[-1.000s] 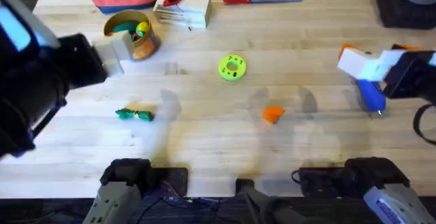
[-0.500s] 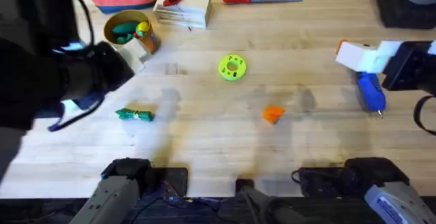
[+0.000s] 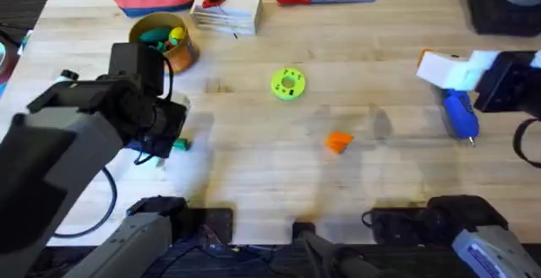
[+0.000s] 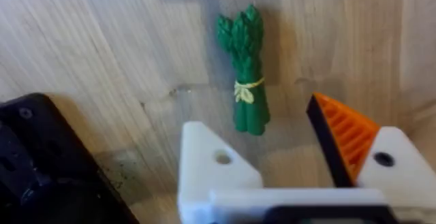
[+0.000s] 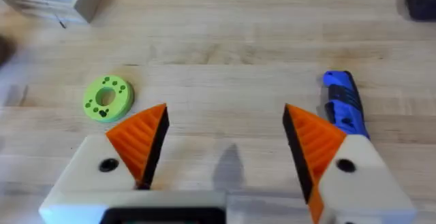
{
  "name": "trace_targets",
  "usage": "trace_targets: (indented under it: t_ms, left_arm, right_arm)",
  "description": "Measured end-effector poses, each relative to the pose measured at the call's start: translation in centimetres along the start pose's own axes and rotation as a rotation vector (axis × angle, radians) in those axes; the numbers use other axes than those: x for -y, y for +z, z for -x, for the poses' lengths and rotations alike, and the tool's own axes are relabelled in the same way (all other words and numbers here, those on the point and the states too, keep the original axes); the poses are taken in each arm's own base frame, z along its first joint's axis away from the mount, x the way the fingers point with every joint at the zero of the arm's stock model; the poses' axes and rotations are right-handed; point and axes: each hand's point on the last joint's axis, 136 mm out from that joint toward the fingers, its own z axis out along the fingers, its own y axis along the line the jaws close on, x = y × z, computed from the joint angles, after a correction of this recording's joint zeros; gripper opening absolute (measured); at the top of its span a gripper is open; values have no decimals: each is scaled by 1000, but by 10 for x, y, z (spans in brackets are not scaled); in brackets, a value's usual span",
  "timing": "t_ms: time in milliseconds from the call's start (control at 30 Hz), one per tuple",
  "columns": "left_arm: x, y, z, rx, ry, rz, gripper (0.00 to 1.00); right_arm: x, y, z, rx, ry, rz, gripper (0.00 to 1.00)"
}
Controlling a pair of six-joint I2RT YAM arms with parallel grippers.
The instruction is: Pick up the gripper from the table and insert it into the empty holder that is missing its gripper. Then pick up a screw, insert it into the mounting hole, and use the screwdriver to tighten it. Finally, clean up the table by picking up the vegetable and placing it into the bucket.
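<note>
Both tools gape, empty — left tool [image 4: 286, 163] above asparagus [image 4: 244, 71], right tool [image 5: 221, 146] beside screwdriver [image 5: 344, 105].

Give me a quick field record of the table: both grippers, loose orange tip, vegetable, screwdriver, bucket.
left gripper: open over the asparagus, one finger lacking its orange pad
right gripper: open, both orange pads on
orange tip: loose on the table, mid-front
asparagus: flat on the table, between the left fingers
blue screwdriver: on the table by the right gripper
bucket: upright, back left, toys inside

we see a green vegetable [image 4: 245, 74] tied yellow, a blue screwdriver [image 5: 343, 104], an orange ribbed gripper [image 3: 338, 142].
</note>
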Motion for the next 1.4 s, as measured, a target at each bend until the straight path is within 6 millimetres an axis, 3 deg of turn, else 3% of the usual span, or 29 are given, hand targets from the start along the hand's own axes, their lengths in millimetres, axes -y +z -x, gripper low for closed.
trace_targets:
  t_ms: [133,167,200,233,367,500,533,567,667,800,900,1000,1400]
  left_arm:
    - [-3,13,-7,-41,-17,44,140]
    - [0,14,-8,-52,0,32,35]
    - [4,14,-9,-58,18,14,13]
    - [10,13,-10,-66,51,-17,20]
    - [43,1,-16,-87,268,-195,204]
    - [86,-35,-38,-80,607,-467,807]
    - [96,-47,-46,-74,685,-540,932]
    - [106,-62,-56,-65,778,-626,972]
    - [123,-107,-89,-31,1036,-866,987]
    - [124,-157,-130,22,1294,-1121,988]
    - [125,-193,-149,85,1398,-1296,987]
    - [129,-219,-157,153,1435,-1415,988]
    - [113,-200,-163,87,1512,-1337,987]
  right_arm:
    - [0,0,-1,-3,0,0,992]
    - [0,0,-1,-6,0,0,991]
    - [0,0,-2,-6,1,0,992]
    - [0,0,-2,-7,1,-1,992]
    - [0,0,-2,-8,1,-1,991]
    - [0,0,-2,-9,1,-1,991]
    - [0,0,-2,-9,1,-1,992]
    - [0,0,-2,-10,1,-1,991]
    - [0,0,-3,-10,1,-1,991]
    - [0,0,-3,-11,1,-1,992]
    - [0,0,-3,-11,1,-1,991]
    - [0,0,-3,-10,1,-1,991]
    - [0,0,-3,-11,1,0,991]
